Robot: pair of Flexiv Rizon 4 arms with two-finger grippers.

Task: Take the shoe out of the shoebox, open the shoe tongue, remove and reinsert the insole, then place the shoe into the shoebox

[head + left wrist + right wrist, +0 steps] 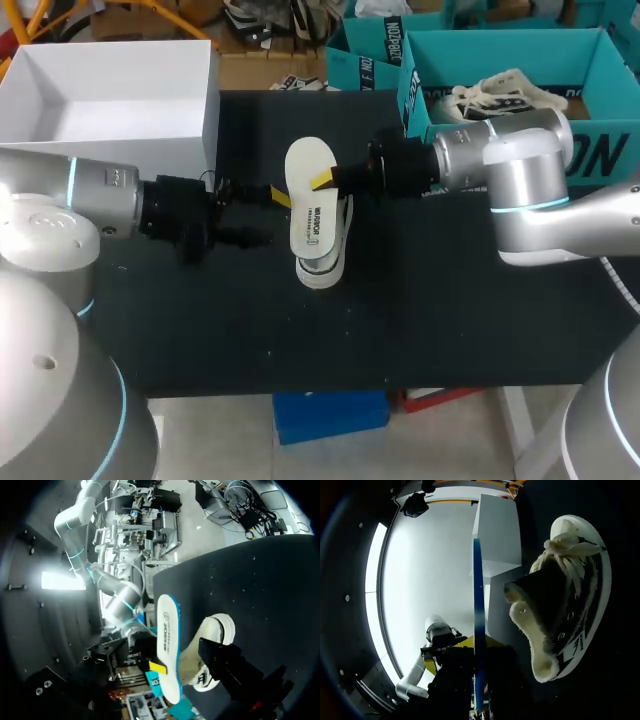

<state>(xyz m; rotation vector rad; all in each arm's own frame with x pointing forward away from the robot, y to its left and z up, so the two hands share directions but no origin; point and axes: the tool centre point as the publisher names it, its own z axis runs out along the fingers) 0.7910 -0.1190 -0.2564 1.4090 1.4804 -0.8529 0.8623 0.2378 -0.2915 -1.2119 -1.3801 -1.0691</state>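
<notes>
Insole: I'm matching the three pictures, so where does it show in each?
Head view: the insole is mid-table, over the shoe.
Left wrist view: insole with its broad face showing, beside the shoe.
Right wrist view: edge-on blue strip in the right gripper, shoe alongside.
Shared landmark: the shoe.

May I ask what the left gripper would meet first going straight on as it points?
Probably the white, blue-backed insole pinched by the right gripper, near the white sneaker; depth is unclear.

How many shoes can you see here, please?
2: a shoe on the table by the held insole, another shoe inside the teal box at the back right; more may be hidden there.
</notes>
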